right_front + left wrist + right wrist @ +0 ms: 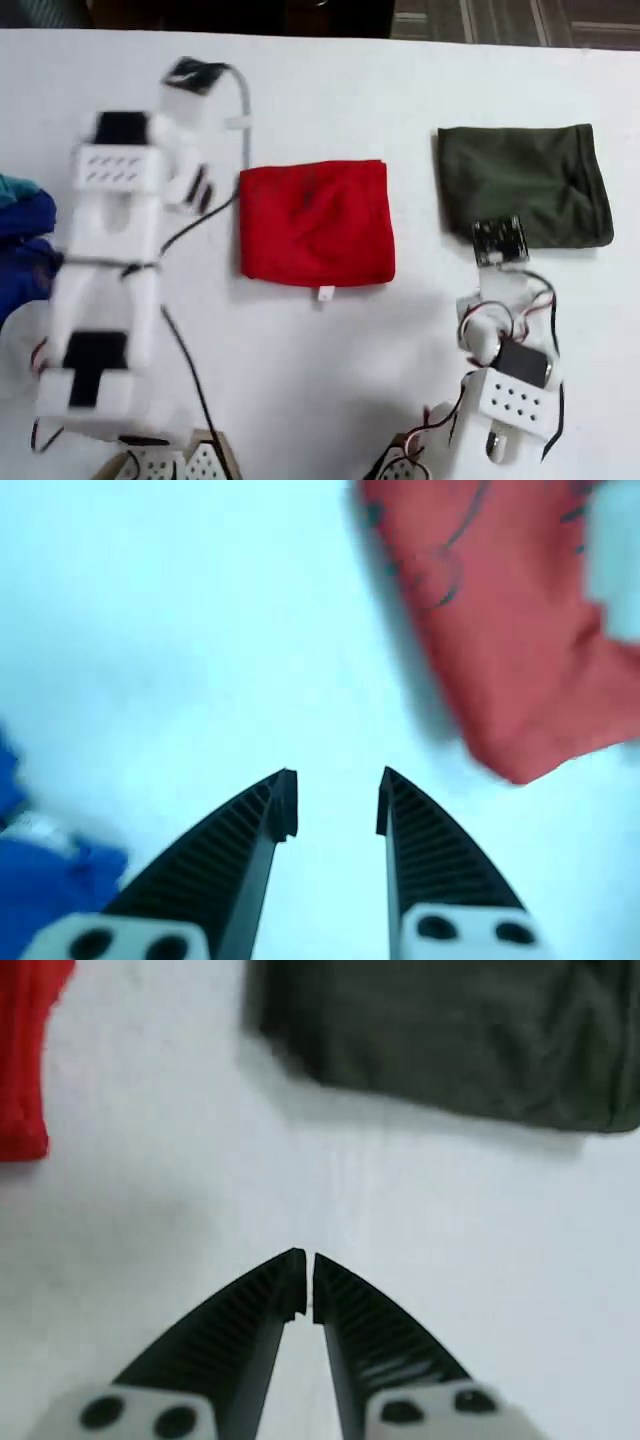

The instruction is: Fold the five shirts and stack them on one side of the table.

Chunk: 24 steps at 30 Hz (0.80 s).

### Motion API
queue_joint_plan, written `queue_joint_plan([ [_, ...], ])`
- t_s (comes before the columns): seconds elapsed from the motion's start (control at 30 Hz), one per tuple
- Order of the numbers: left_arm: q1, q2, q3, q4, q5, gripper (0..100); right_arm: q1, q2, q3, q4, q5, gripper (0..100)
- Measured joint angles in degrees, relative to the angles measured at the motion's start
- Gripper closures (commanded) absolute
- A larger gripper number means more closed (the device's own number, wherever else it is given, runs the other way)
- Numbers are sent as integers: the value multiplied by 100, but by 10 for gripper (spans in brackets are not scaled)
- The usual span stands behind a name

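At the left edge of the high view, a heap of blue and teal shirts (20,240) is lying unfolded beside the left arm (105,250). The left gripper (335,802) is hanging over the bare table (330,380) with its jaws parted and nothing between them. The red shirt (315,222) is lying folded at centre, and the dark green shirt (522,185) is lying folded at upper right, well apart from it. The right gripper (308,1285) is hovering near the green shirt's edge, its jaws all but closed and empty. Stacking red onto green looks due. Pinching every layer at a folded edge and lifting level should be keeping the fold from opening.
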Motion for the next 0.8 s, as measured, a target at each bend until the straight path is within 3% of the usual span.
queue_joint_plan([
  [0.17,-800,-1521,2136,-1002,-545,846,-958,158,-1266,527,-202,974],
  [0.4,-1741,-2629,5152,-2866,-862,846,-1811,2110,-2725,624,-1231,843],
  [0.67,-1899,-2664,6804,-4633,-870,846,-3068,5090,-5020,1574,-2233,730],
  [0.8,-1890,-2752,7182,-5231,-870,846,-3332,6462,-6303,1978,-2804,707],
])
